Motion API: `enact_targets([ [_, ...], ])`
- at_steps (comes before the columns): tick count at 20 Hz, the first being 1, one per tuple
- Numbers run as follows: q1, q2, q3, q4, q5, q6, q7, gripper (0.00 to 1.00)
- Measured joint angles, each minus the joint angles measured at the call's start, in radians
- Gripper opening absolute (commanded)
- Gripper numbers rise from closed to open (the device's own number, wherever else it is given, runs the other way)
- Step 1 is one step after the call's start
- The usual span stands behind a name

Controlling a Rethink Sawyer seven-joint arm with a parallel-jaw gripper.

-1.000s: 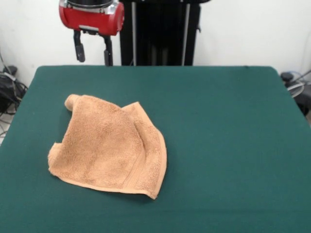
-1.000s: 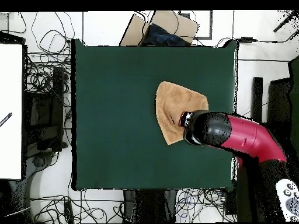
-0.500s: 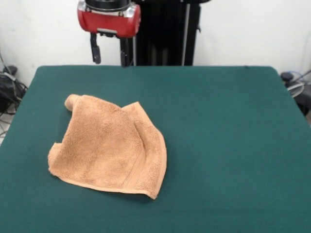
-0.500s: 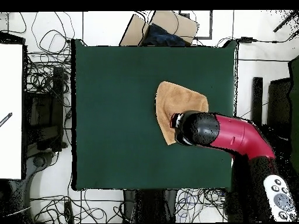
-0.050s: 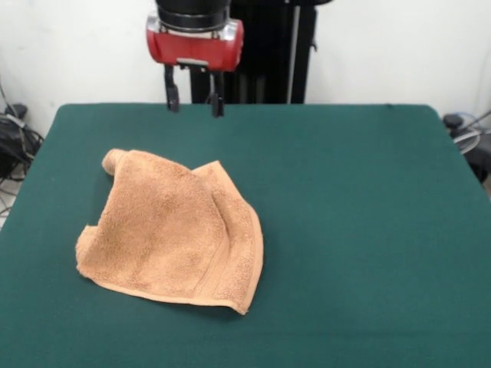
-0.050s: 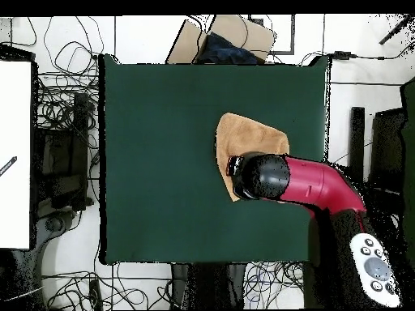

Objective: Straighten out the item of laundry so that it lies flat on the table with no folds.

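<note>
Below your hand (image 5: 192, 103), which hangs released and empty, the towel (image 5: 173, 230) lies bunched on the bench (image 5: 353, 230), one side folded over. You have all the flattening left.

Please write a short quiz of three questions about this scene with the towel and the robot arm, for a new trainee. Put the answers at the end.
1. True or false: the towel already lies flat with no folds.
2. Is the gripper A) shut on the towel, B) open and above the table, apart from the towel, or C) pressing the towel down?
3. In the front view, which edge of the towel shows a woven band?

Key:
1. False: one part is folded over the rest and a far corner is rolled up.
2. B: its two fingers hang apart, holding nothing.
3. The edge towards the picture's right and bottom.
</note>
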Motion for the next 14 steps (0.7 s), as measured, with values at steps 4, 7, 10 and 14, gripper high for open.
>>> enact_targets([
  [4, 0.021, 0.037, 0.000, -0.010, 0.000, 0.000, 0.000, 1.00],
  [7, 0.034, 0.073, 0.000, -0.025, 0.000, 0.000, 0.000, 1.00],
  [10, 0.046, 0.106, 0.000, -0.040, 0.000, 0.000, 0.000, 1.00],
  [14, 0.062, 0.159, 0.000, -0.064, 0.000, 0.000, 0.000, 1.00],
])
